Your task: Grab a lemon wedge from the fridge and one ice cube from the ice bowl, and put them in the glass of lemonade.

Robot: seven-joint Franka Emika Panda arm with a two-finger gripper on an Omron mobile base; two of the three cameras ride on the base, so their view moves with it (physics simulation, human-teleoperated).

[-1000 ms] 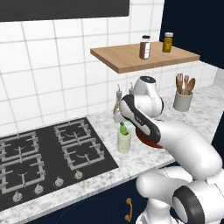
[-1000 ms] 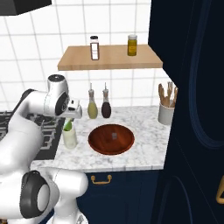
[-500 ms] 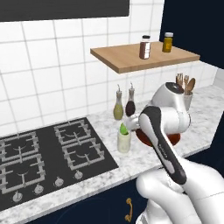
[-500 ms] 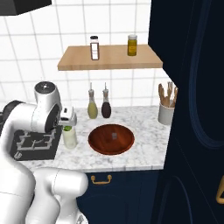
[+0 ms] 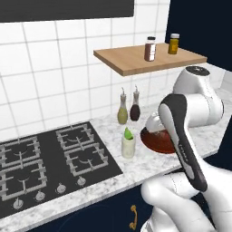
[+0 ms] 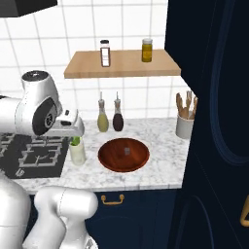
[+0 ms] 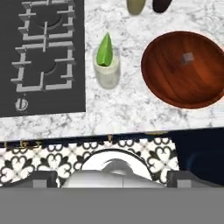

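Note:
The glass of lemonade (image 7: 107, 70) stands on the marble counter between the hob and the ice bowl (image 7: 173, 83). The yellow-green lemon wedge (image 7: 104, 49) sits in it, tip up. From the right base the same glass (image 6: 77, 152) and wedge (image 6: 76, 141) are just below my hand. One small grey ice cube (image 7: 188, 57) lies in the reddish-brown ice bowl (image 6: 112, 160). My gripper (image 7: 112, 180) is open and holds nothing, hanging high over the counter's front edge, short of the glass. My forearm hides part of the bowl (image 5: 154, 140) from the left. The fridge is out of view.
Two slim-necked bottles (image 6: 102, 121) (image 6: 117, 119) stand at the wall behind the bowl. A grey utensil pot (image 6: 185, 127) is at the counter's right end, against tall navy cabinets (image 6: 214, 121). A wooden shelf (image 6: 121, 69) with two jars hangs overhead. The black gas hob (image 5: 45, 158) lies left.
The arm has folded back and its forearm has swung right, across the bowl in the left base view. The hand has drawn up off the glass; the wedge stays in it.

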